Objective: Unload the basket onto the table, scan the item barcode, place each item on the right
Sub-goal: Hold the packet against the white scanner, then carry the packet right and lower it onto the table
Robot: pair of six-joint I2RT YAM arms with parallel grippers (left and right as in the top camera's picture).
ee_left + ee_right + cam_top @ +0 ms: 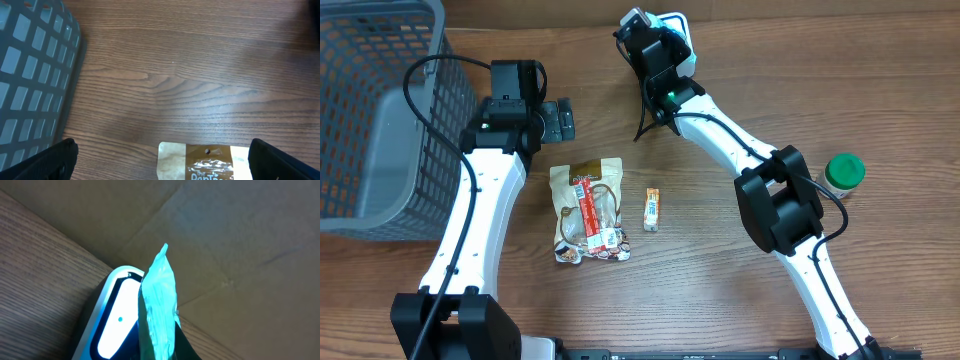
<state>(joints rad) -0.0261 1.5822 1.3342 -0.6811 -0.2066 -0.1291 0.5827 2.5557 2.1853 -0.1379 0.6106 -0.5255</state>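
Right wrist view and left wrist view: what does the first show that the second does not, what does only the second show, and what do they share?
Only the right wrist view: a teal packet standing up from the bottom edge, a white scanner with a lit window beside it, and a cardboard wall behind. Only the left wrist view: the grey basket at left, the top edge of a brown pouch, and the left arm's open fingers at the lower corners. Both: the wooden table.
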